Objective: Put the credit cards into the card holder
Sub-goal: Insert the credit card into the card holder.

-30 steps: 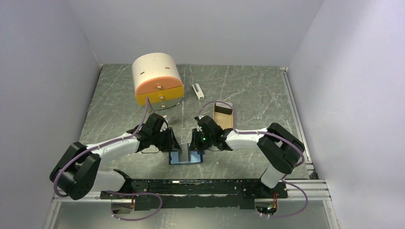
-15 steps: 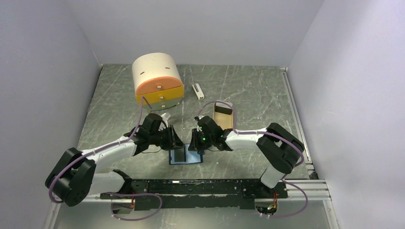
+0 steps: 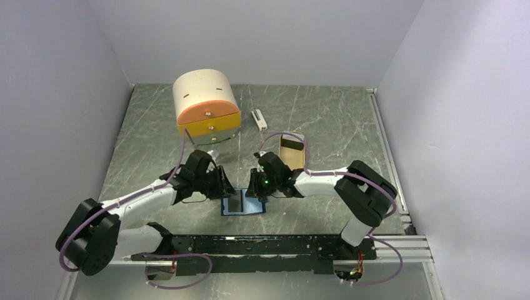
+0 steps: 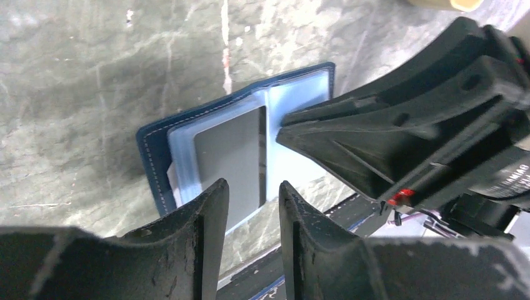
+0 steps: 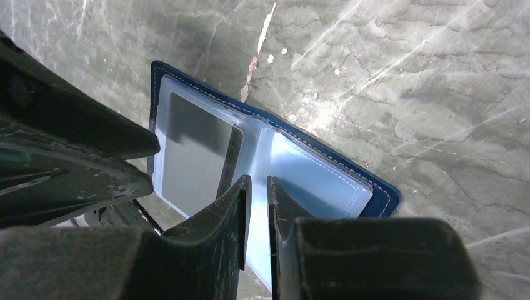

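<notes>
The card holder [image 3: 242, 204] lies open on the table, navy outside [image 4: 150, 162] and light blue inside [image 5: 325, 181]. A grey credit card [image 4: 228, 156] sits in its left clear sleeve [image 5: 190, 156]. My left gripper [image 4: 253, 187] hovers over the card's near edge, open, with nothing between its fingers. My right gripper [image 5: 257, 181] is tipped down onto the inner fold, beside the right sleeve. Its jaws stand a narrow gap apart, and only blue plastic shows through. In the top view the two grippers [image 3: 225, 186] [image 3: 252, 187] face each other across the holder.
A cream drum-shaped box with an orange and yellow drawer front [image 3: 206, 103] stands at the back left. A small white bar [image 3: 258, 119] lies behind the arms. A tan tin [image 3: 292, 150] sits open just behind the right wrist. A black rail [image 3: 250, 244] runs along the near edge.
The left gripper's jaws have widened a little and it has not moved sideways. The card stays in the sleeve. The right gripper has not moved.
</notes>
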